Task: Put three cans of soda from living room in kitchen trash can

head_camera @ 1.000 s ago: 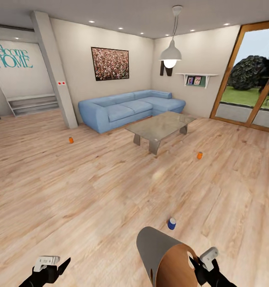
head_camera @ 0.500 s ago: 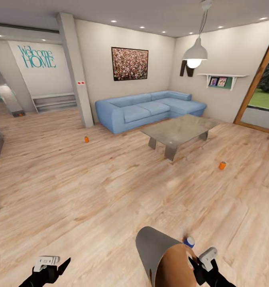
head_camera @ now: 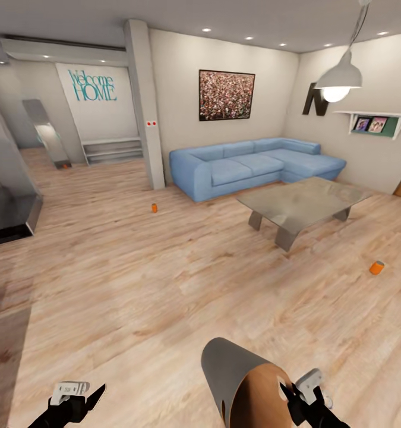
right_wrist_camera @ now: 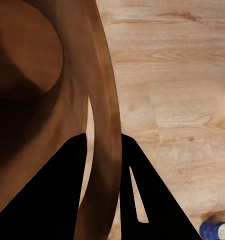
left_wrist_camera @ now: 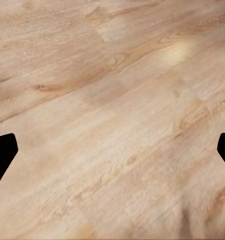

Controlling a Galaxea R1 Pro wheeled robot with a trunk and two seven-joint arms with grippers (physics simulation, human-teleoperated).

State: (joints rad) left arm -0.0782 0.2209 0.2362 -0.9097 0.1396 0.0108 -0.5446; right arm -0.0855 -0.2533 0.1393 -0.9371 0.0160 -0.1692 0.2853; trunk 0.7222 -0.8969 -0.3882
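The whole head view had swung leftward over the last second: the living room's wood-plank floor [head_camera: 164, 285] slid right, the glass doors dropped out past the right edge, and a dark glass-sided cabinet [head_camera: 10, 205] with a hallway beyond came in at the far left. That was the camera turning with the robot, not the furniture shifting. The blue corner sofa [head_camera: 253, 166] and the glass-topped table [head_camera: 301, 205] sat further right than before, against the far wall and just in front of it.

Near the bottom, the trash can [head_camera: 248, 383] hung tipped on its side, grey shell up and coppery inside facing the right gripper [head_camera: 296, 397], whose two fingers were clenched over the rim, one inside and one outside, as the right wrist view confirmed. The left gripper [head_camera: 84, 397] was spread wide and carried nothing, only bare floor between its tips.

One orange can [head_camera: 154, 208] stood far off, left of the sofa; a second orange can [head_camera: 376, 267] stood at mid-right. The blue can [right_wrist_camera: 215, 231], seen near the bin a second ago, had gone from the head view; the right wrist view caught it on the floor close by. Judging by this, the robot was repositioning, with no can collected.
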